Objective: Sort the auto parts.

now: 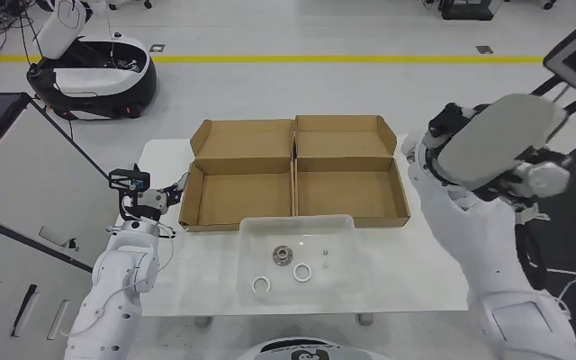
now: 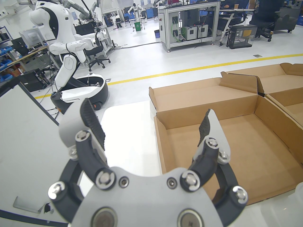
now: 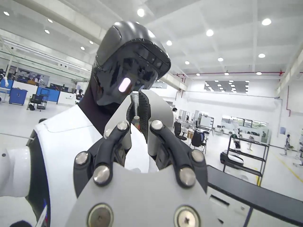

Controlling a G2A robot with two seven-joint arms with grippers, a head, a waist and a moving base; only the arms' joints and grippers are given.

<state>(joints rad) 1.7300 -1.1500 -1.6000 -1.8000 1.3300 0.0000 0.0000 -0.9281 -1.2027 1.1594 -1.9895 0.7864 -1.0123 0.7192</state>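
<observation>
A clear plastic tray (image 1: 247, 236) at the table's front holds a metal hub (image 1: 283, 255), two white rings (image 1: 261, 285) (image 1: 302, 273) and a couple of small bits (image 1: 325, 265). Behind it stand two open cardboard boxes, the left one (image 1: 238, 193) and the right one (image 1: 346, 191). My left gripper (image 2: 148, 106) hangs open and empty just outside the left box's (image 2: 236, 147) outer side wall. My right arm (image 1: 499, 139) is raised high off the table's right side. Its gripper (image 3: 137, 100) is shut on a thin threaded metal bolt (image 3: 135, 107).
The white table (image 1: 405, 279) has bare surface to the right of the tray and at the left by the left gripper. Another robot on a wheeled base (image 1: 90, 76) stands on the floor beyond the table's far left corner. A grey panel (image 1: 45, 180) borders the left side.
</observation>
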